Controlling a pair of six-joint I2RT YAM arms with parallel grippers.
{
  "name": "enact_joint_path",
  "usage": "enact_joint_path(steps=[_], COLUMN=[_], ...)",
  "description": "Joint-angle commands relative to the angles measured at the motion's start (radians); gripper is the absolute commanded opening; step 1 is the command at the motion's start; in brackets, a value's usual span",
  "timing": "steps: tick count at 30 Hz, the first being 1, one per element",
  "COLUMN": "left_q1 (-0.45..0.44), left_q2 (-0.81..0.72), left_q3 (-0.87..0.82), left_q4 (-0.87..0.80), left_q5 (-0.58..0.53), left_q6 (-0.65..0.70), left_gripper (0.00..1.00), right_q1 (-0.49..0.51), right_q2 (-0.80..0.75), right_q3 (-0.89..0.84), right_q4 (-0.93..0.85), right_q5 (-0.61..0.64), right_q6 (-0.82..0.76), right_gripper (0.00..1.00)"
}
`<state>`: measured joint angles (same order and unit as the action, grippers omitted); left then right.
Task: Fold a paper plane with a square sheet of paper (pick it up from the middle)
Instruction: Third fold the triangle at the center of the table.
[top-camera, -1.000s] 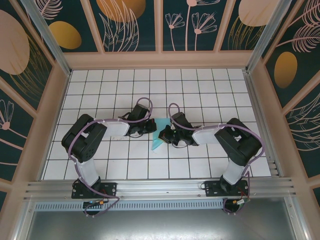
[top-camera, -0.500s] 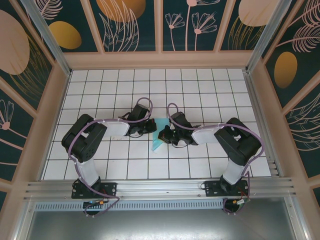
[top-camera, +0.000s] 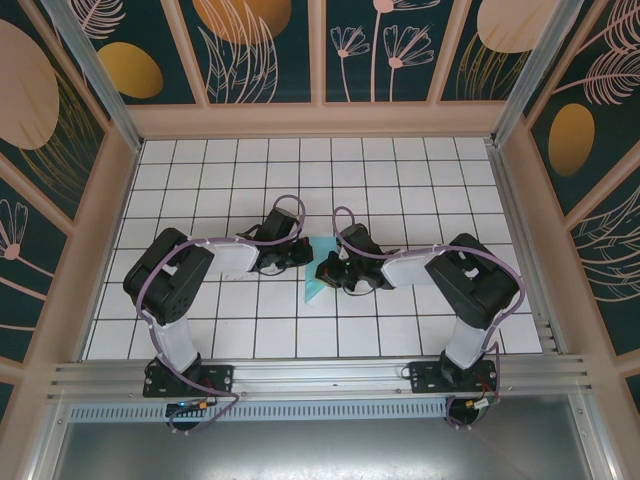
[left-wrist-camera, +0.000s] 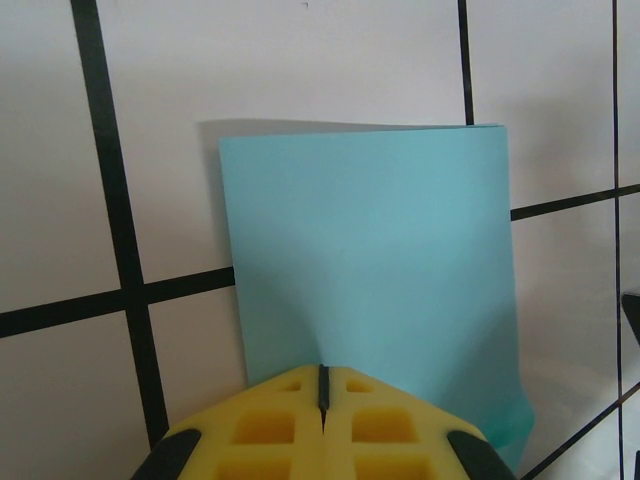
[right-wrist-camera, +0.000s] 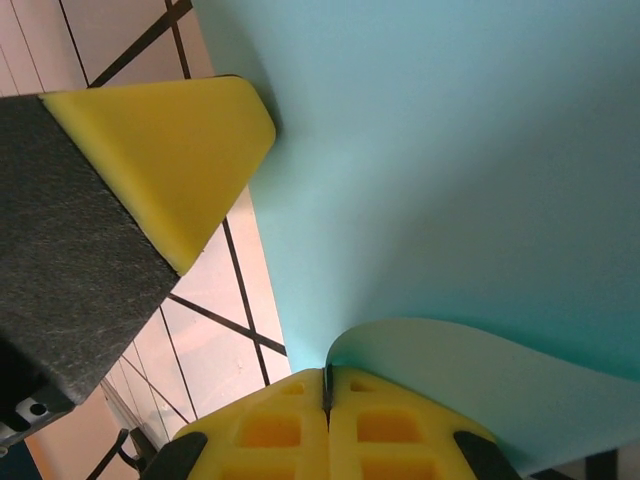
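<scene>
The square sheet of paper (top-camera: 313, 288) lies near the middle of the table (top-camera: 200, 170), on the white grid tiles, between my two arms, and from above I see only its light-blue edges past the wrists. The left arm (top-camera: 180, 275) reaches in from the left and the right arm (top-camera: 470, 280) from the right, both bent low so that their tips nearly meet over the sheet. On the left wrist camera the paper (left-wrist-camera: 370, 260) looks like an upright rectangle with a straight far edge, flat on the tiles and crossing two black grid lines. The left jaws are pressed together, with the yellow pads (left-wrist-camera: 270, 430) meeting in a thin seam at the paper's near edge. I cannot tell from here whether they grip that edge or simply rest on it. On the right wrist camera the paper (right-wrist-camera: 480, 150) spreads wide across the top, and a curled layer of it rises off the flat part and runs into the seam of the right jaws. These are closed, pinching that lifted layer between their yellow pads (right-wrist-camera: 400, 430). In that same view one yellow fingertip (right-wrist-camera: 170, 150) of the left jaws touches the sheet's left edge.
</scene>
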<state>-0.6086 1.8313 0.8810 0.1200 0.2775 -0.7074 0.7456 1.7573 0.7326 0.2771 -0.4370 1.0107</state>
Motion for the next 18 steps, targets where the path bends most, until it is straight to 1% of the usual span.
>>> enact_joint_path(steps=[1,18], left_q1=[-0.001,-0.001], left_q2=[0.04,0.041], left_q3=[-0.006,-0.011], left_q4=[-0.041,-0.038], left_q5=[-0.014,-0.012], left_q6=[0.014,0.014], left_gripper=[0.07,0.07], right_q1=[-0.001,0.003], right_q2=[0.02,0.038], right_q3=[0.024,0.027], right_q4=[-0.019,-0.019], right_q5=[-0.009,-0.006], right_q6=[-0.024,-0.036], right_gripper=[0.02,0.02])
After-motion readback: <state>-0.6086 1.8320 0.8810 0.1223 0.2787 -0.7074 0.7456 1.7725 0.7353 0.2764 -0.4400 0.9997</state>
